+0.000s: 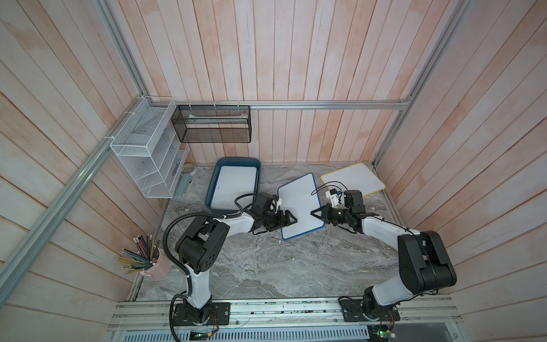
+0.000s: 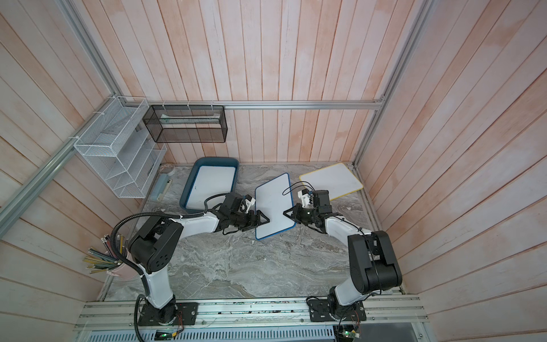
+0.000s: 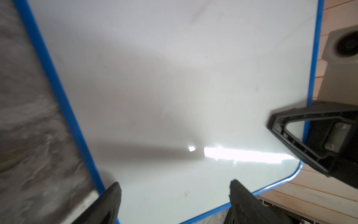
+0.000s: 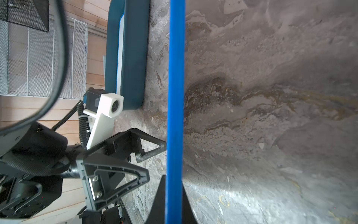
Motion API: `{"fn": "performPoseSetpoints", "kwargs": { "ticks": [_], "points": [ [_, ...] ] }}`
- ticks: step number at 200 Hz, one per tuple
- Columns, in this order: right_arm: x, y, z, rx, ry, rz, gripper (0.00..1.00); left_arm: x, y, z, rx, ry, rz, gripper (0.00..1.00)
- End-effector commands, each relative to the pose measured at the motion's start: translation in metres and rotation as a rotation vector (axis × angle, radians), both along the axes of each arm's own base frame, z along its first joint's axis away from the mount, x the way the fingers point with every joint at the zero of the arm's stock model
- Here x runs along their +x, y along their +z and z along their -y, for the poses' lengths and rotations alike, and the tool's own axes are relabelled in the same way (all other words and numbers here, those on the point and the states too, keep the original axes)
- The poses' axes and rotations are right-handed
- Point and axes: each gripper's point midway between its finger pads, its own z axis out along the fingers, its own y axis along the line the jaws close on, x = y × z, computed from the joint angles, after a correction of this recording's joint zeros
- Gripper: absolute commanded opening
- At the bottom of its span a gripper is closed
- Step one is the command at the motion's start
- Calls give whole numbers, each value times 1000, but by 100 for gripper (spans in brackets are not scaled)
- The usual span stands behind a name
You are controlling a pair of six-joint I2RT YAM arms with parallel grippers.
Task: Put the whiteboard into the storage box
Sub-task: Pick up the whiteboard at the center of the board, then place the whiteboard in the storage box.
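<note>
Whiteboard (image 1: 300,204), blue frame: right pincer (image 1: 314,213) clamped on 3 o'clock edge; left pincer (image 1: 291,222) wide at 9 o'clock edge. Lift level, clear storage box (image 1: 238,160) rim at 10 o'clock.

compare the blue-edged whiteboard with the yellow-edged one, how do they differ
The blue-edged whiteboard has a blue rim; the yellow-edged whiteboard a yellow one. The right claw is shut on the blue-edged one's side; no claw touches the yellow-edged one. The blue-edged one lies nearer the storage box than the yellow-edged one. Both are white, round-cornered, outside the box.
</note>
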Motion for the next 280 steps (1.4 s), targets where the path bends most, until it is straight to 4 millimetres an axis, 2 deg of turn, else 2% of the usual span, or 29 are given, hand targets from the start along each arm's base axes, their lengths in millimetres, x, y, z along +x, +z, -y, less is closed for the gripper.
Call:
{"fn": "performPoseSetpoints", "kwargs": {
  "ticks": [1,27,60,83,119,126,144,202,216,239,280],
  "points": [
    [-10,-8,16,-24,-6,4,0,19,30,-14,-42,30,98,89],
    [-7,10,30,30,-40,59,0,27,43,-20,-62,36,134,89],
    [-6,34,43,95,-71,130,0,33,52,-17,-94,19,147,89],
    [-9,49,43,150,-60,177,0,39,58,-8,-124,-3,130,87],
    [-14,70,43,223,-39,246,0,51,80,-2,-171,-12,171,84],
    [-14,75,43,234,-36,262,0,53,82,-2,-181,-11,172,83],
    [-18,83,44,264,-30,289,0,58,86,-4,-209,-8,157,73],
    [-31,109,38,400,24,350,0,67,100,-17,-253,-5,169,70],
    [-30,111,38,424,16,351,0,69,105,-26,-243,13,184,69],
    [-24,109,37,446,4,347,0,77,111,-52,-227,77,207,69],
    [-7,113,37,463,-36,356,0,95,117,-114,-149,210,238,69]
  ]
}}
